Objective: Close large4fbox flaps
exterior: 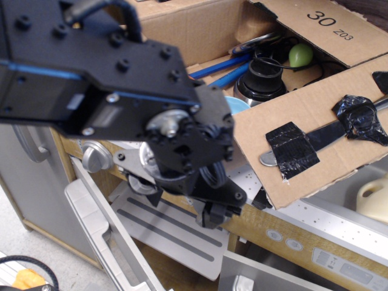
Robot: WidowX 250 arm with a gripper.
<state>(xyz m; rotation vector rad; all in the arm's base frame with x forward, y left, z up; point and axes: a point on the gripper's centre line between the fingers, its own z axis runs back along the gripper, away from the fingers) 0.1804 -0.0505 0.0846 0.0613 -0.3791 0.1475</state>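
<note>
The large4fbox stands open on a toy stove top, with blue pens, a green ball and a black cup inside. The flap printed "30 Z03" lies folded out at the upper right. The near flap lies out flat, with a silver utensil held on by black tape. My arm hides the left flap. My gripper hangs low in front of the stove's edge, below and left of the near flap. Its jaws stand apart and hold nothing.
The toy stove's front has a silver knob. Its oven door hangs open below my gripper. A grey cabinet is at the left. A cream jug sits in a sink at the right.
</note>
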